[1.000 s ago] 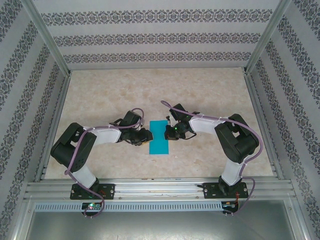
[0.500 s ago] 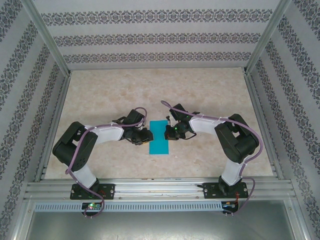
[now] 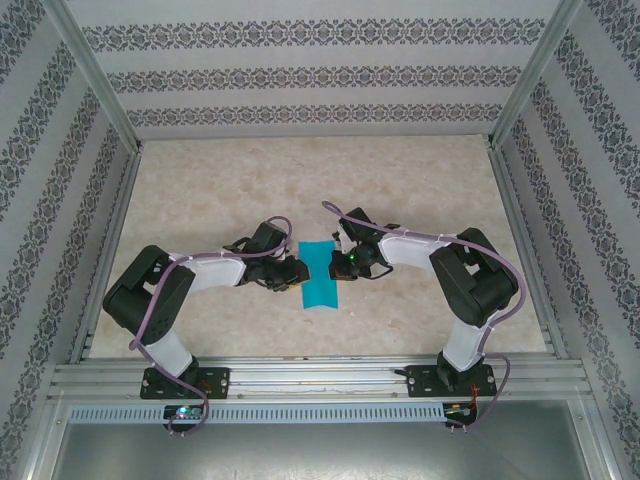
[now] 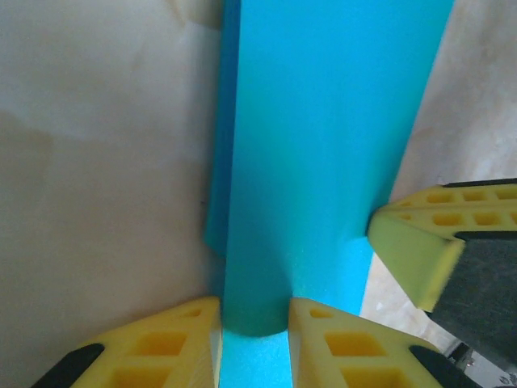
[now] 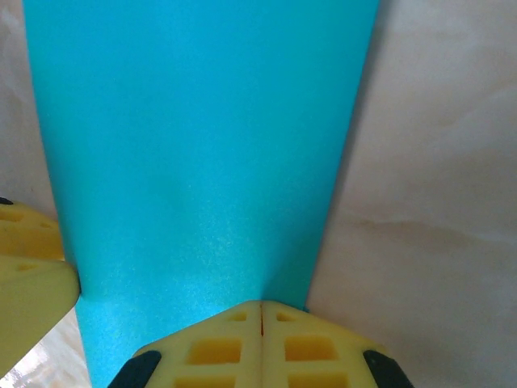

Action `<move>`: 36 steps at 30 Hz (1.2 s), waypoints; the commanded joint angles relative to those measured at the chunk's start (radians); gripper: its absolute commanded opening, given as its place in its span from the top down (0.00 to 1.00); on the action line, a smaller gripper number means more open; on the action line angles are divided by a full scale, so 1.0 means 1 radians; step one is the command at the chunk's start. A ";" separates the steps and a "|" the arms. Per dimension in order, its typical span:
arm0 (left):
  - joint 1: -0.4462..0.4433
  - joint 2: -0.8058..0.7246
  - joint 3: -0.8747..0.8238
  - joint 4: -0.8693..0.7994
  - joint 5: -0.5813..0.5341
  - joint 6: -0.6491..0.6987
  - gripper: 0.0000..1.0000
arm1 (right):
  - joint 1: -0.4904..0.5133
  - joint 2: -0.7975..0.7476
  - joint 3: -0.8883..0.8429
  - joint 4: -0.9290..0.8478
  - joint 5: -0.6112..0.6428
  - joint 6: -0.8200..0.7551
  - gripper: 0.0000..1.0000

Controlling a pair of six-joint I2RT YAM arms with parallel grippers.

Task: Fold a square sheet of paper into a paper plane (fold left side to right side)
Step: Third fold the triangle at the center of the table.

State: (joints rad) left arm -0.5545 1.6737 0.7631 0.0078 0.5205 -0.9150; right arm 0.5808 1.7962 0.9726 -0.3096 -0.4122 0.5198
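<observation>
At the near edge of the table [image 3: 300, 180], two arms are noted, bolted side by side. Just beyond them, the left gripper [image 3: 293, 272] is found at the left edge of the square sheet of paper [image 3: 320, 278]. Its jaws are set narrowly apart, and a raised curl of the teal paper is caught between its yellow fingers [image 4: 174, 347]. This is judged to be a hold for carrying the left side over to the right. The right gripper [image 3: 336, 262] is found fully closed with nothing between its jaws. Its tips are pressed on the sheet's right edge, seemingly to pin it against sliding. The sheet is laid mid-table between both grippers, longer than wide, with a darker lower layer visible at its left. Counted: one sheet, two grippers, two fingers to each. The fold is judged not yet complete.
</observation>
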 commanded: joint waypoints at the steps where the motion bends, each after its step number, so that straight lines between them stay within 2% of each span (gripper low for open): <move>1: -0.009 -0.018 -0.010 0.069 0.021 -0.027 0.72 | 0.010 0.005 -0.026 -0.017 0.038 -0.006 1.00; 18: -0.007 -0.019 0.009 0.066 0.006 -0.009 0.66 | 0.006 0.005 -0.029 -0.016 0.040 -0.008 1.00; 20: -0.008 -0.016 0.011 0.058 0.005 -0.004 0.70 | 0.007 0.005 -0.029 -0.016 0.041 -0.008 1.00; 29: -0.008 -0.033 -0.002 0.064 0.006 -0.024 0.99 | -0.010 -0.035 -0.031 0.023 0.012 -0.012 1.00; 33: -0.010 -0.050 -0.017 0.074 0.003 -0.050 1.00 | -0.030 -0.089 -0.029 0.053 -0.006 -0.033 0.90; 36: -0.011 -0.071 -0.035 0.086 -0.015 -0.082 1.00 | -0.045 -0.163 -0.048 0.068 0.013 -0.060 0.75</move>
State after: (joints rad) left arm -0.5556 1.6440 0.7494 0.0616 0.5201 -0.9527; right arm 0.5510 1.7157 0.9386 -0.2722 -0.4107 0.5014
